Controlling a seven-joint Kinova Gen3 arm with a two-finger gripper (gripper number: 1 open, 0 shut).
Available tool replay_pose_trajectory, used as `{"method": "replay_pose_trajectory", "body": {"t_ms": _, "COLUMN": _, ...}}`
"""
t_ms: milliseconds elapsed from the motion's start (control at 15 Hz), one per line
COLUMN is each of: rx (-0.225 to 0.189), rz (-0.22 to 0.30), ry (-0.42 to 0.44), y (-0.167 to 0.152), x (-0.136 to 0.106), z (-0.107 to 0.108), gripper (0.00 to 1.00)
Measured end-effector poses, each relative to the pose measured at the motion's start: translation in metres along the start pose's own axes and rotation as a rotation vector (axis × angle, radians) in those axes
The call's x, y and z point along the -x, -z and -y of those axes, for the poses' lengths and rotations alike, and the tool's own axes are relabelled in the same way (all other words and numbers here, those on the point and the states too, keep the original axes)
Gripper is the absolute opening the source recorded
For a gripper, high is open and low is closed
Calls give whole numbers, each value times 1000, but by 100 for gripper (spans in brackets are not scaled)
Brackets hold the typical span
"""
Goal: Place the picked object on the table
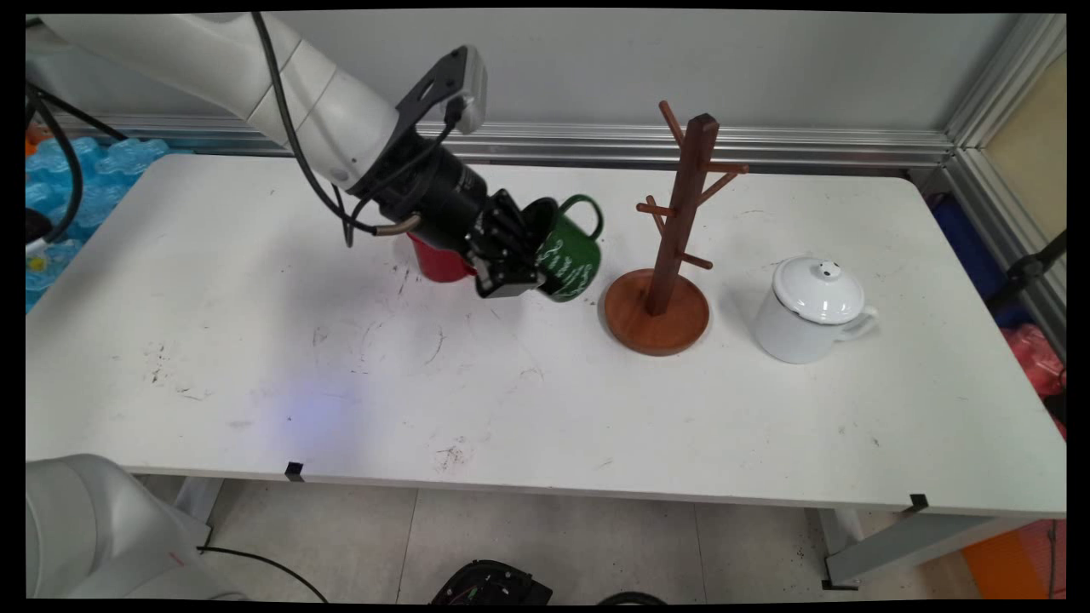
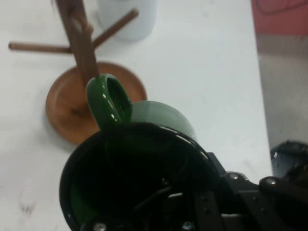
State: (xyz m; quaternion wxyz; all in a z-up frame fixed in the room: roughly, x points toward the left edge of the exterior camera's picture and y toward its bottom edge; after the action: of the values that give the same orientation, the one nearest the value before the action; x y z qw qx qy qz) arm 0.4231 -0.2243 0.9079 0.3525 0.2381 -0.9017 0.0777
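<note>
My gripper (image 1: 521, 255) closed on rim of green mug (image 1: 569, 252), one finger inside cup, mug lifted off surface (image 1: 255, 358) and tilted, handle (image 2: 109, 100) pointing away from me. Red cup (image 1: 436, 260) just behind my gripper, partly hidden. Wooden mug tree (image 1: 668, 247) near, ahead of mug. White pot (image 1: 809, 311) farther beyond tree.

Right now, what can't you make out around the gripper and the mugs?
- Red mug: main view, mostly hidden behind the gripper; absent from the hand view.
- Green mug: gripped at its rim; hand view, the rim cut off at the bottom edge.
- White pot: hand view, cut off by the top edge.
</note>
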Motion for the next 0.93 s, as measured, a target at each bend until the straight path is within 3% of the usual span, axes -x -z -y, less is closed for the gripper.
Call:
{"method": "replay_pose_trajectory", "body": {"t_ms": 533, "rx": -46, "rz": 148, "ry": -72, "y": -8, "x": 9, "z": 0, "gripper": 0}}
{"method": "replay_pose_trajectory", "body": {"t_ms": 933, "rx": -80, "rz": 257, "ry": -80, "y": -15, "x": 14, "z": -1, "gripper": 0}}
